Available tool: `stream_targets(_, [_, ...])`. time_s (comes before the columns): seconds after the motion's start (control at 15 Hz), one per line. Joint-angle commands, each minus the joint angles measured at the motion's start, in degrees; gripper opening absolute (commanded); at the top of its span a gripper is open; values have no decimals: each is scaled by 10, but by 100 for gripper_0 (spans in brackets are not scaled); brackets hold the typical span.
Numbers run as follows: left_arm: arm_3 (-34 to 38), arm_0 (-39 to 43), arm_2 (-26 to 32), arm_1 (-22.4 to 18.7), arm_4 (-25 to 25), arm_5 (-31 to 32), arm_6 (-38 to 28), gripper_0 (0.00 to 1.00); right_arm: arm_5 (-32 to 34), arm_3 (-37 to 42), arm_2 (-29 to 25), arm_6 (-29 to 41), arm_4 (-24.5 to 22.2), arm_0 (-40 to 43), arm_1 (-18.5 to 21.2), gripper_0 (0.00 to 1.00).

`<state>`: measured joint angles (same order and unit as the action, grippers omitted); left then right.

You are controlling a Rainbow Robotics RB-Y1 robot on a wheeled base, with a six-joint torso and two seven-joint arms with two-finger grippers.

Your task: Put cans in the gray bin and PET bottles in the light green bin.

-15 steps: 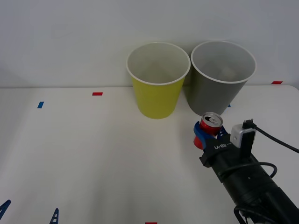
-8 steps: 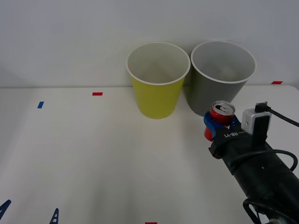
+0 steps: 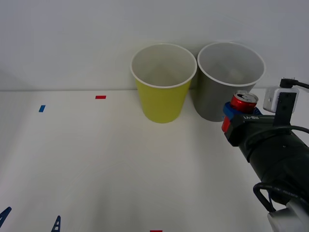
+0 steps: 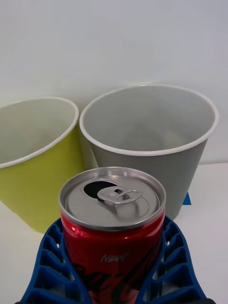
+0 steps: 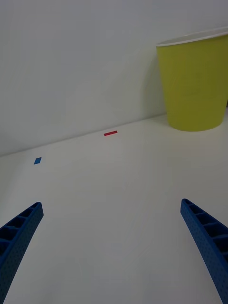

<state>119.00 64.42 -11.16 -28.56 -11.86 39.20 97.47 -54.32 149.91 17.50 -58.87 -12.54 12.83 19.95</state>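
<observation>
1 red can (image 4: 113,223), opened so probably light and easily dented, is clamped mid-body by the right gripper (image 3: 235,116) just before the gray bin (image 3: 227,94); left gripper (image 5: 114,247) spread wide, empty.

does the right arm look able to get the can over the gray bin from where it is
Probably yes. The right gripper holds the red can upright just in front of the gray bin, its top near the rim, with nothing between them. It likely needs a bit more lift first.
</observation>
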Motion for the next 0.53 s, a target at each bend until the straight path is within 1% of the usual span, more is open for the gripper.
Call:
stream_targets(0.07, [0, 0, 0, 0, 0, 0, 0, 100, -87, 1, -41, 5, 51, -65, -13, 3])
stream_targets(0.13, [0, 0, 0, 0, 0, 0, 0, 100, -127, 1, -67, 0, 89, -91, -24, 3])
stream_targets(0.27, [0, 0, 0, 0, 0, 0, 0, 100, -168, 1, -106, -1, 139, -122, -33, 3])
stream_targets(0.33, [0, 0, 0, 0, 0, 0, 0, 100, -191, 1, -133, -5, 173, -142, -42, 3])
stream_targets(0.47, [0, 0, 0, 0, 0, 0, 0, 100, -243, 1, -164, -13, 205, -187, -57, 3])
stream_targets(0.53, [0, 0, 0, 0, 0, 0, 0, 100, -289, 1, -186, -19, 223, -220, -62, 3])
